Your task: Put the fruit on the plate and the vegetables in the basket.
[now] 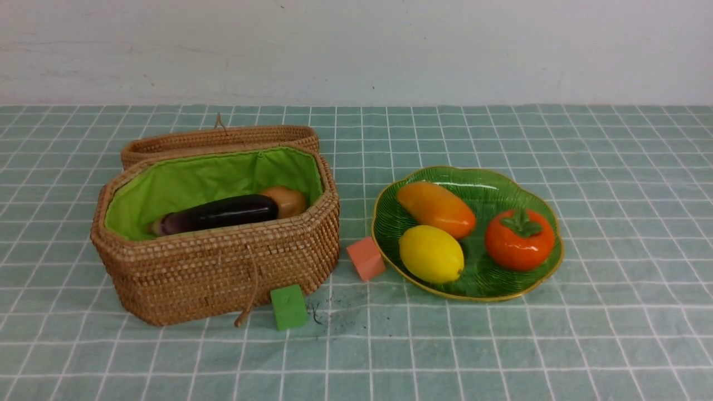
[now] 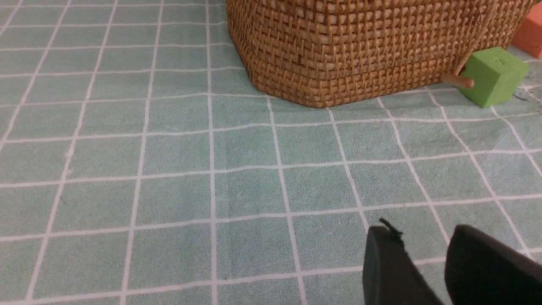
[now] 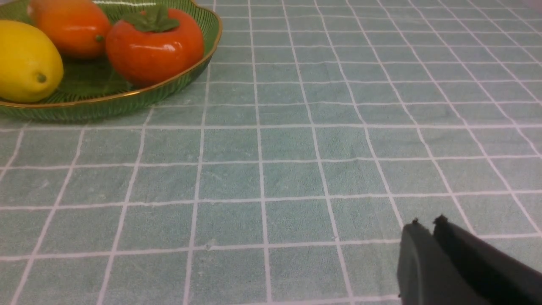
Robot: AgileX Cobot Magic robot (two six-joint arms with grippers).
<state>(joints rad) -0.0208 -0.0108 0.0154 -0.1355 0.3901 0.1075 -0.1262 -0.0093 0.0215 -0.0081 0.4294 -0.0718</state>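
The wicker basket (image 1: 223, 273) stands open at the left, with the purple eggplant (image 1: 223, 214) and the tan potato (image 1: 289, 200) lying in its green lining. The white radish and the long orange-red vegetable are hidden. The green plate (image 1: 484, 284) at the right holds the mango (image 1: 437, 209), the lemon (image 1: 430, 253) and the persimmon (image 1: 519, 240). Neither gripper shows in the front view. My left gripper (image 2: 421, 233) is open and empty over bare cloth near the basket's wall (image 2: 360, 46). My right gripper (image 3: 427, 222) is shut and empty, well apart from the plate (image 3: 106, 106).
A small green cube (image 1: 289, 307) lies at the basket's front corner beside its cord toggle (image 2: 457, 80). A small orange cube (image 1: 366, 258) lies between basket and plate. The basket's lid (image 1: 217, 139) hangs open behind it. A white wall closes the back.
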